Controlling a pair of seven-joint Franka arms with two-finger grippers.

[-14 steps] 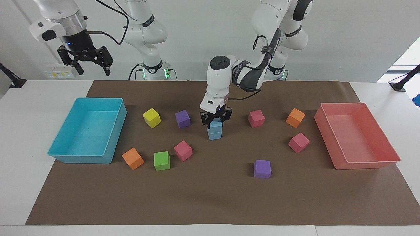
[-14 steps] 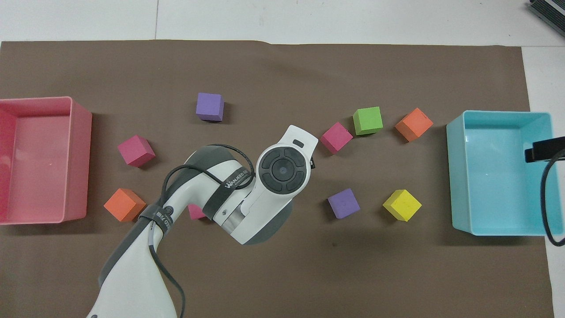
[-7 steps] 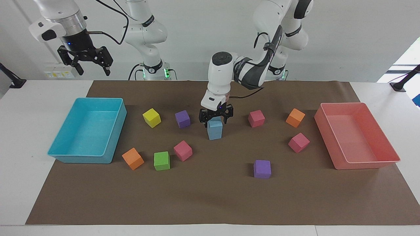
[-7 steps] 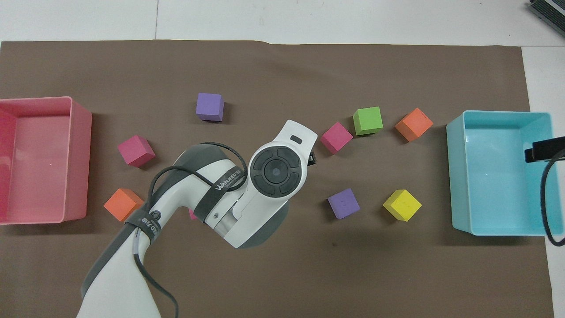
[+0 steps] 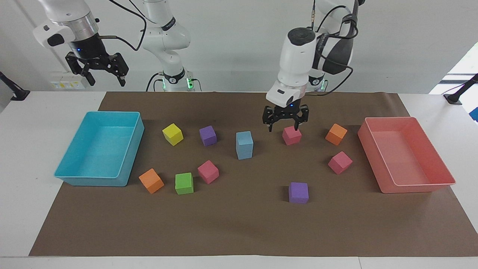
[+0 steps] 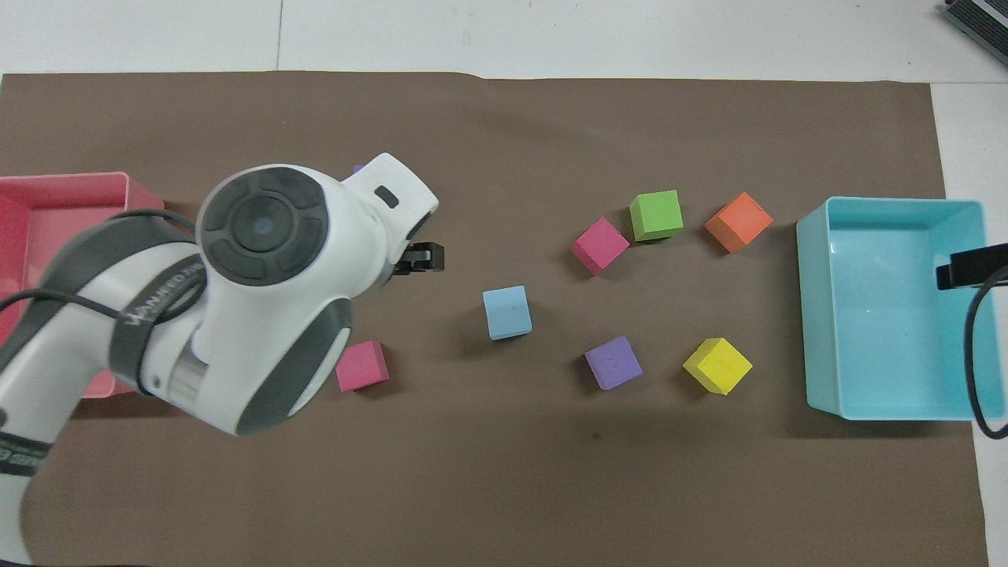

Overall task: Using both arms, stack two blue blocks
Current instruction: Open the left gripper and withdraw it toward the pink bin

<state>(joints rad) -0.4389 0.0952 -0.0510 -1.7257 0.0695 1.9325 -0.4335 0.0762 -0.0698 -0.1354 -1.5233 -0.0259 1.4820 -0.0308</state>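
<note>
The tabletop [image 5: 239, 231] lay under a brown paper sheet [image 6: 504, 488]; a turquoise tray [image 5: 100, 149] sat toward the right arm's end and a pink tray [image 5: 405, 155] toward the left arm's end; both white arms stood at the robots' edge, the right arm waiting high with its right hand [image 5: 98, 71] spread wide and empty over the tabletop beside the turquoise tray; the left arm reached out, and its left hand [image 5: 285, 121] hung released, fingers apart and holding nothing, over a magenta cube [image 5: 291, 135], well above it, with no fingertip touching that cube.

The two blue blocks [image 5: 244, 145] stood stacked, one squarely on the other, near the middle of the sheet, apart from both hands; from overhead only the top block [image 6: 506, 312] showed.

Around the stack lay the smaller cubes: a purple cube [image 5: 208, 135] and a yellow cube [image 5: 173, 134] toward the right arm's end; an orange cube [image 5: 151, 181], a green cube [image 5: 184, 183] and another magenta cube [image 5: 208, 171] farther from the robots.
</note>
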